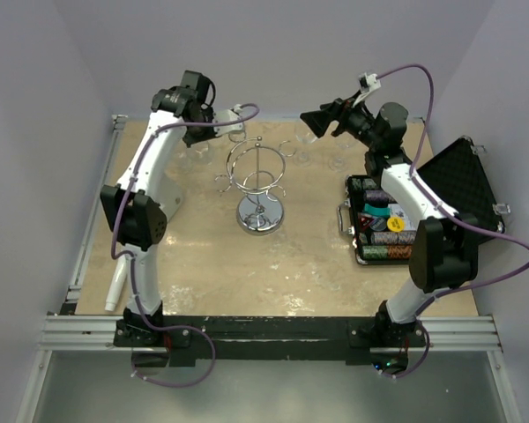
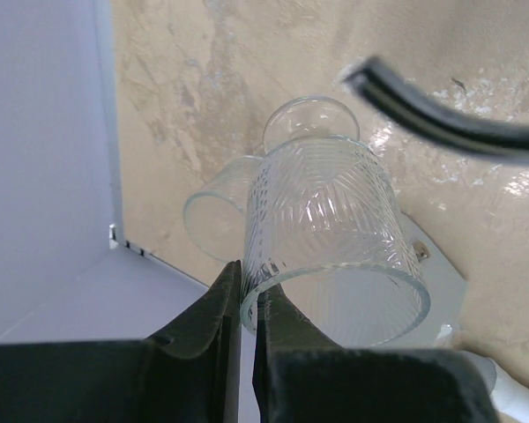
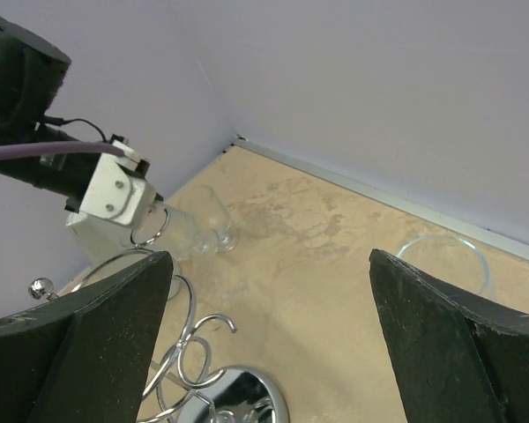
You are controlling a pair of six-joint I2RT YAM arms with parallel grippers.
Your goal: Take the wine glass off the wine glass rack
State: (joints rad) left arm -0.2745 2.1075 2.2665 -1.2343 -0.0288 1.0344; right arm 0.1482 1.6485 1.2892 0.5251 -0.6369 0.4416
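The chrome wine glass rack (image 1: 261, 187) stands mid-table; its hooks and disc base also show in the right wrist view (image 3: 203, 388). My left gripper (image 2: 249, 295) is shut on the rim of a ribbed clear wine glass (image 2: 335, 238), which it holds tilted above the table by the rack's far-left side (image 1: 235, 130). In the right wrist view that glass (image 3: 172, 236) sits just behind a rack hook; I cannot tell whether they touch. My right gripper (image 3: 269, 257) is open and empty, raised at the far right of the rack (image 1: 322, 122).
Other clear glasses stand on the table: one by the far-left corner (image 3: 207, 216) (image 2: 213, 213), two at the far right (image 3: 445, 257). An open black case of poker chips (image 1: 379, 225) lies at the right. A white object (image 1: 116, 286) lies at the left edge.
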